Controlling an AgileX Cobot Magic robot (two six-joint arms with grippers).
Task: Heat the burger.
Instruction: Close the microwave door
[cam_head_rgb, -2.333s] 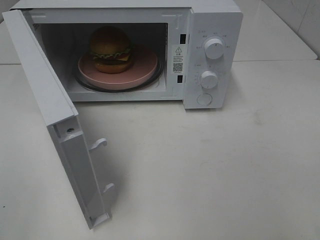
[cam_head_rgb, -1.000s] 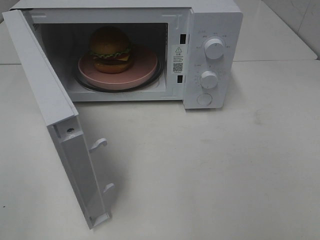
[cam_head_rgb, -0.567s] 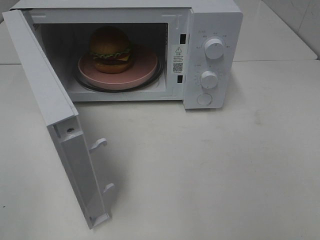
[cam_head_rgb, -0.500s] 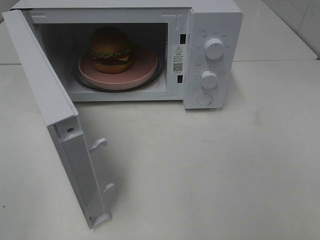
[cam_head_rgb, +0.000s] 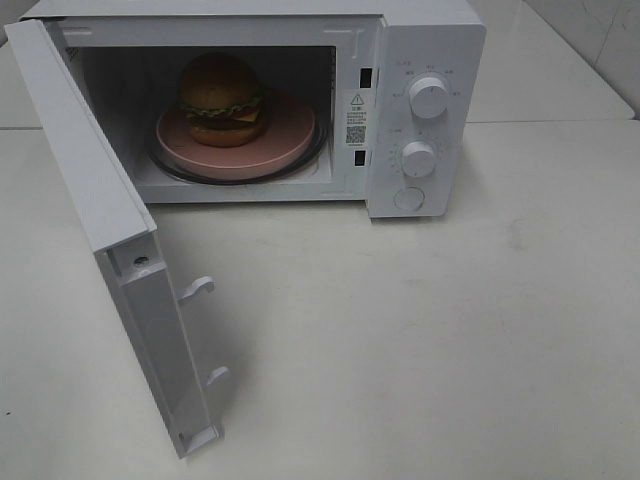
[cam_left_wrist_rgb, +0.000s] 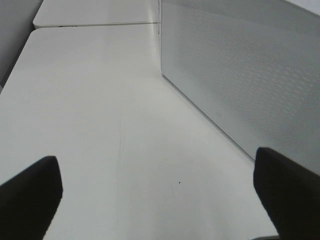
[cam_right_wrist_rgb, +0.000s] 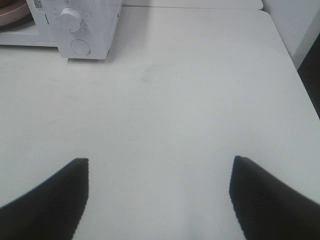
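The burger (cam_head_rgb: 221, 95), with a golden-brown bun, green lettuce edge and dark patty, sits on a round pink plate (cam_head_rgb: 285, 135) inside the white microwave (cam_head_rgb: 430, 40). The microwave door (cam_head_rgb: 100, 200) stands wide open to the left. Neither gripper shows in the exterior high view. My left gripper (cam_left_wrist_rgb: 157, 200) is open and empty over bare table, beside the outer face of the door (cam_left_wrist_rgb: 240, 75). My right gripper (cam_right_wrist_rgb: 157, 200) is open and empty over the table, well in front of the microwave's control panel (cam_right_wrist_rgb: 95, 20).
The control panel has an upper knob (cam_head_rgb: 428, 98), a lower knob (cam_head_rgb: 418, 158) and a round button (cam_head_rgb: 407, 198). Two latch hooks (cam_head_rgb: 198, 287) stick out of the door's inner edge. The white table (cam_head_rgb: 450, 330) reaches an edge at the right (cam_right_wrist_rgb: 300, 75).
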